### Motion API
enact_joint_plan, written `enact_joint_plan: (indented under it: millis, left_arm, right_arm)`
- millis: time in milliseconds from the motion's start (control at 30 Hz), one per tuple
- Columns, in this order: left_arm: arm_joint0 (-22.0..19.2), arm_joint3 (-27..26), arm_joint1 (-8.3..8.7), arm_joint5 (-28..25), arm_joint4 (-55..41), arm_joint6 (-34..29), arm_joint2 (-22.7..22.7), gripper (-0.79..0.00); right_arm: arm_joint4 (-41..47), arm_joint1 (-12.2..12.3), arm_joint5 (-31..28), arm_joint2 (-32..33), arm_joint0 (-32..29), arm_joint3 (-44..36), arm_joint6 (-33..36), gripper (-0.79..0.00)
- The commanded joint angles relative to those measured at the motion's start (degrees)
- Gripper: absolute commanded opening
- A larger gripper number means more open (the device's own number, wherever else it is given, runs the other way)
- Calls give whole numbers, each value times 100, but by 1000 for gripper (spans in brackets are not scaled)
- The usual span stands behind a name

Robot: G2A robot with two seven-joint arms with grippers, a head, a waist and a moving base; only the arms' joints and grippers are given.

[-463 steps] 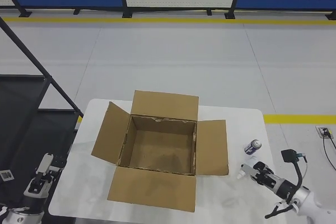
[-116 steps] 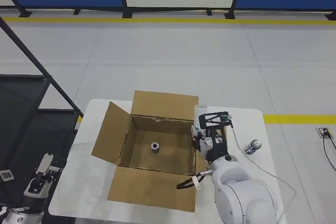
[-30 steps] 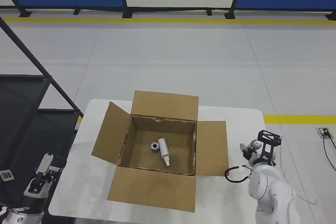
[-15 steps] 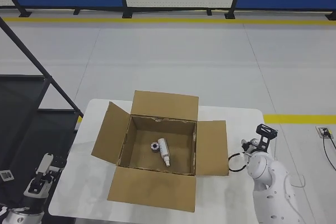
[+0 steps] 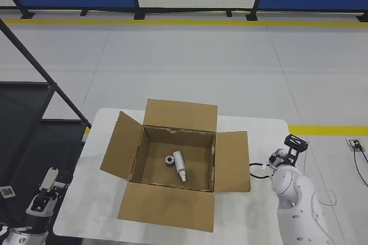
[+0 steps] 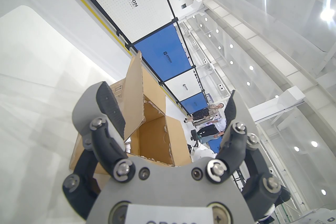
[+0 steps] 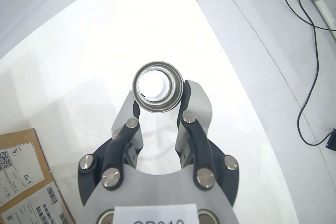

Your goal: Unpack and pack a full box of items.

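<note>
Right gripper [image 7: 160,98] clasps can [image 7: 157,89] on table [image 7: 105,38], open box [image 5: 230,163] nearby.

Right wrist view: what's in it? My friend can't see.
The right gripper grips an upright metal can, seen from above, on a white table. The corner of a cardboard box lies nearby.
</note>
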Motion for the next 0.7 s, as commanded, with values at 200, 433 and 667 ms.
enact_joint_plan:
  millis: [200, 433, 667]
  left_arm:
    - [0, 0, 0, 0, 0, 0, 0, 0]
    - [0, 0, 0, 0, 0, 0, 0, 0]
    - [0, 0, 0, 0, 0, 0, 0, 0]
  right_arm:
    - [197, -2, -187, -147, -500, -1072, -242, -785]
    - [122, -28, -108, -485, -1258, -2764, -728, -785]
    - [-120, -21, -614, -1094, -1814, -4134, -1037, -785]
